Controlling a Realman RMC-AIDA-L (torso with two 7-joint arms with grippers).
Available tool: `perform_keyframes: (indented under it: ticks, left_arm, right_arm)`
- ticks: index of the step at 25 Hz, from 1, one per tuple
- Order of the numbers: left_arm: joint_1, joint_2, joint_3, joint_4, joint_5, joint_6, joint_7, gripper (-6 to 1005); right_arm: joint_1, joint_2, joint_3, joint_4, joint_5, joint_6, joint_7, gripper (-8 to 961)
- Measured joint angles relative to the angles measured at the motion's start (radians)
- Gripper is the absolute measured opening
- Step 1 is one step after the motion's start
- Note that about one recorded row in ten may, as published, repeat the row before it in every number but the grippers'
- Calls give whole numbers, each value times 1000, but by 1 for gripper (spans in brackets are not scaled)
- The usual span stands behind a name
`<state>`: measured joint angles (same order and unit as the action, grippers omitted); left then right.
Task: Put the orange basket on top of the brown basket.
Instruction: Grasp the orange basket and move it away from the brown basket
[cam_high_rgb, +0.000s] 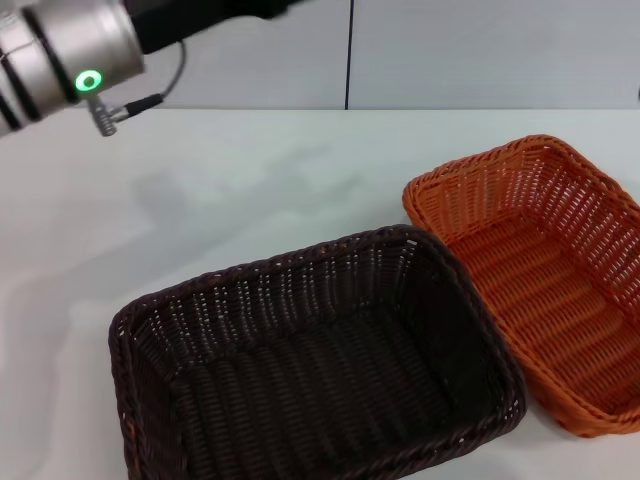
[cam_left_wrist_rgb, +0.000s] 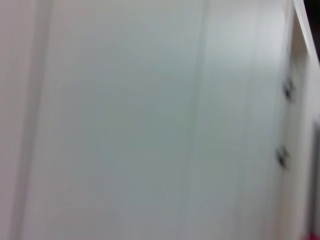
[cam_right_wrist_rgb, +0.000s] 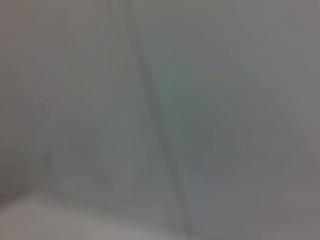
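Observation:
The brown basket (cam_high_rgb: 310, 370) sits on the white table in the head view, near the front, left of centre. The orange basket (cam_high_rgb: 545, 280) sits right beside it on the right, its near-left rim touching or almost touching the brown basket's right rim. Both are upright and empty. Part of my left arm (cam_high_rgb: 70, 50), a silver joint with a green light, shows high at the top left, well away from both baskets. No gripper fingers show in any view. The wrist views show mostly blank wall panels.
The white table (cam_high_rgb: 250, 170) stretches behind and to the left of the baskets. A pale wall with a dark vertical seam (cam_high_rgb: 350, 50) stands behind the table's far edge.

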<state>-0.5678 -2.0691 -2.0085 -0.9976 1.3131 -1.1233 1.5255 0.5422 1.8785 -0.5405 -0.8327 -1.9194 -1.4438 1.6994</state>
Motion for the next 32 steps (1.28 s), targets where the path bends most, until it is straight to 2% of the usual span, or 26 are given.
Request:
perform_keyframes:
  ticks: [1,2,3,7,11,15,21,25,32]
  left_arm:
    - [0,0,0,0,0,0,0,812]
    - [26,1,7,88,-176,7,121,812]
    - [27,3,5,118,-213,1,142,812]
    - [28,5,-3,158,-260,-10,170,811]
    - [27,4,-23,187,-299,-19,196,809]
    - [28,5,-25,190,-317,-20,197,807]
    - [26,3,-52,202,-318,-21,197,805]
    - [19,3,-68,214,-321,-20,197,804]
    - [7,7,-93,220,-330,-10,197,802]
  right_arm:
    - [5,-12,0,-29,-57,-50,14,530]
    - [8,-21,-1,-60,-105,-95,17,530]
    - [11,-30,-1,-95,-159,-143,19,529]
    - [44,-46,-7,-227,-391,-318,18,527]
    - [76,-50,-50,-260,-513,-405,6,525]
    - [79,-45,-121,-257,-555,-427,-26,524]
    - [102,-40,-248,-175,-583,-406,-34,521]
    - [115,-20,-301,-147,-604,-396,-50,519]
    - [136,20,-314,-109,-659,-447,-107,516]
